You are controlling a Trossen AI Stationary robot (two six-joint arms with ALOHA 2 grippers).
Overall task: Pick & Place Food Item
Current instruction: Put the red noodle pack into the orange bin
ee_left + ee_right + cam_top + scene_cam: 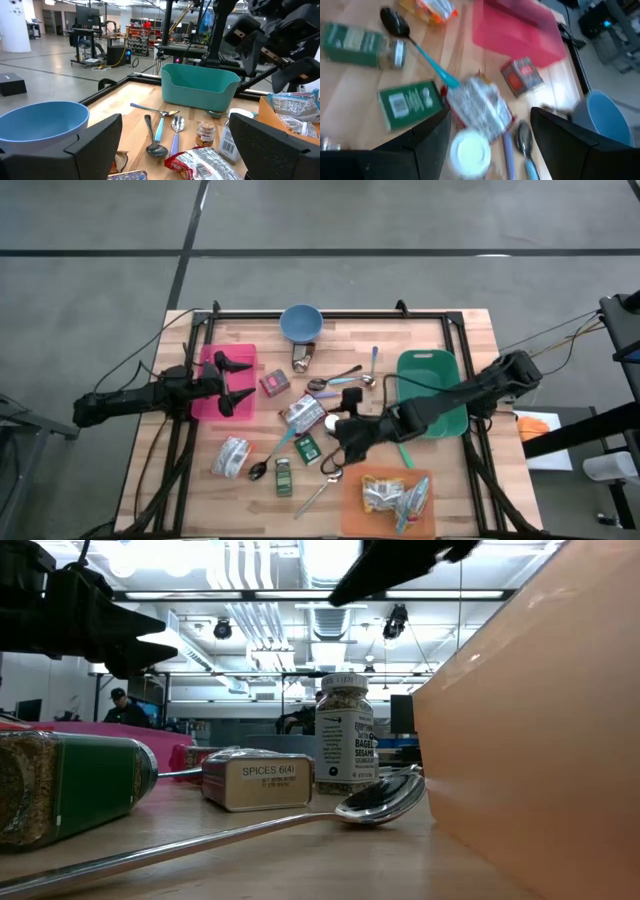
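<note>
Right gripper, fingers apart and empty, hovers at centre frame over the table's clutter.

Just off its fingertips, toward upper left, lies a silver foil food packet, long axis slanting from lower left to upper right; a white lid shows between the fingers. The left gripper, also spread wide, waits over the pink tray at left, farther away.

glossy metal spoon, wooden table

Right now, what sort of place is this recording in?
Probably a robotics lab or workshop: an open concrete floor, equipment racks and desks with monitors beyond the wooden table, under ceiling strip lights.
</note>
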